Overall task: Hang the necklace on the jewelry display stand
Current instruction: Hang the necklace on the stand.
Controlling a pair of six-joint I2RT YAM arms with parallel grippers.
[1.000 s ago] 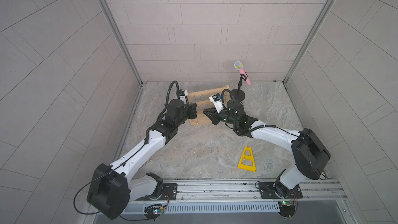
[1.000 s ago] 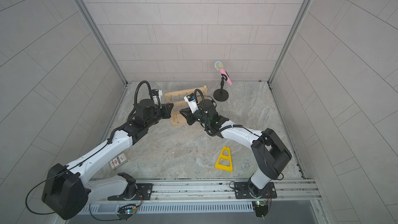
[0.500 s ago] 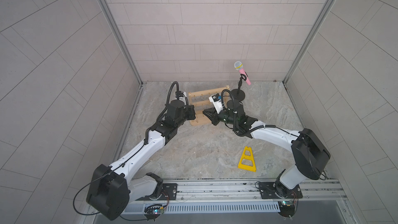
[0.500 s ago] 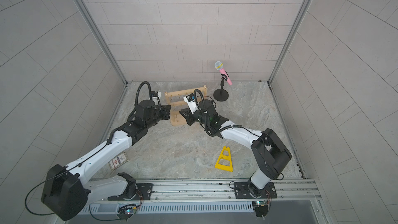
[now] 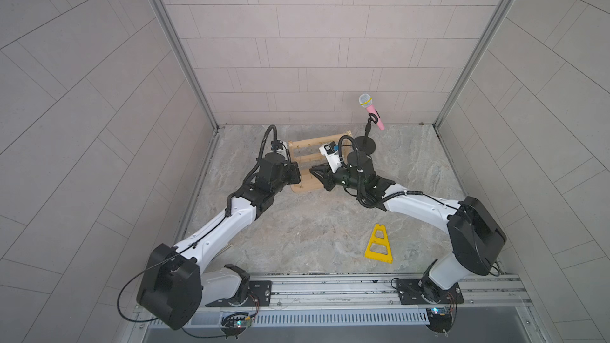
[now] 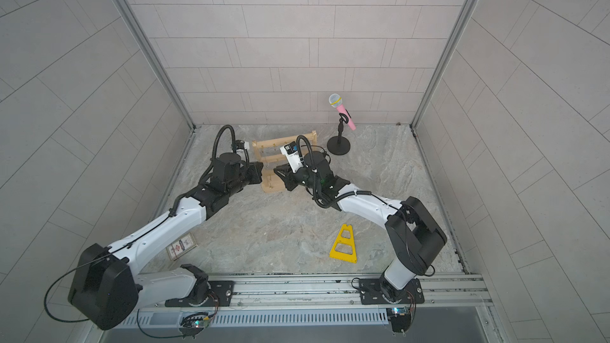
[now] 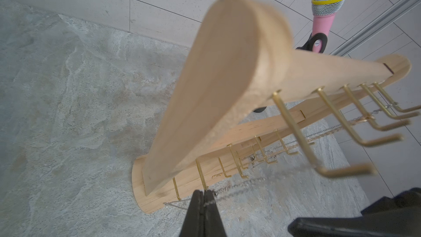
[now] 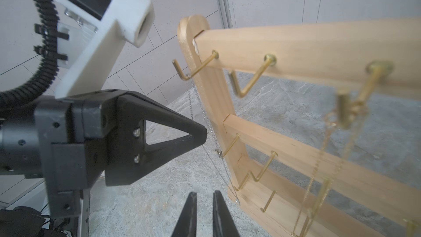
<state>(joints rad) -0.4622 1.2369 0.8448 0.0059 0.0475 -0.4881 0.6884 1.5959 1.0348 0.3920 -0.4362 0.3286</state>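
Beside the pale wooden jewelry display stand point(image 7: 218, 76), left claw point(image 7: 203, 193) pinches the thin silver necklace point(image 7: 227, 189). Right claw point(image 8: 205, 194) gapes slightly, empty.

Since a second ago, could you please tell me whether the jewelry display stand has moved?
No. The jewelry display stand sits just as far from the microphone stand as before.

Left gripper point(image 7: 203, 193) is creeping in now, a touch nearer the near post of the jewelry display stand point(image 5: 307, 141), necklace point(image 7: 239, 185) pinched. My right gripper point(image 8: 205, 193), facing the stand's front, has let its jaws part slightly.
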